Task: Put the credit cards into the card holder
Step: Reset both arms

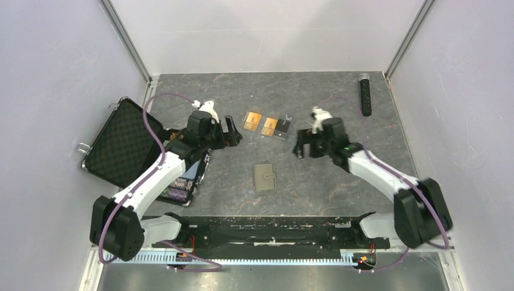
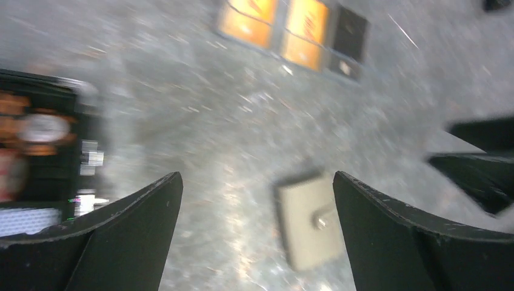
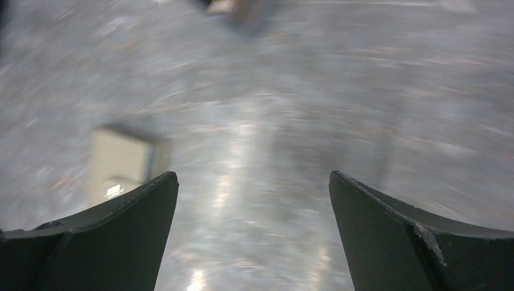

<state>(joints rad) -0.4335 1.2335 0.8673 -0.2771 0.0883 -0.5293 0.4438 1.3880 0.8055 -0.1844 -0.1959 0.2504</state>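
Chip case (image 1: 118, 142), black and open, shows at left in top and L wrist cams. Card holder (image 1: 265, 177) lies shut mid-table, two credit cards (image 1: 253, 119) side by side beyond it. L wrist cam gets cards + holder, blurred; R wrist cam only the holder. Left gripper (image 2: 256, 182) and right gripper (image 3: 251, 179): both spread wide, empty, touching nothing.

We record even, diffuse light in the top view, sharp, with soft shadows. Both wrist views are heavily motion-blurred. Pale glare streaks the worktop (image 3: 237, 145), and only the dark fingers (image 3: 91, 242) look crisp.
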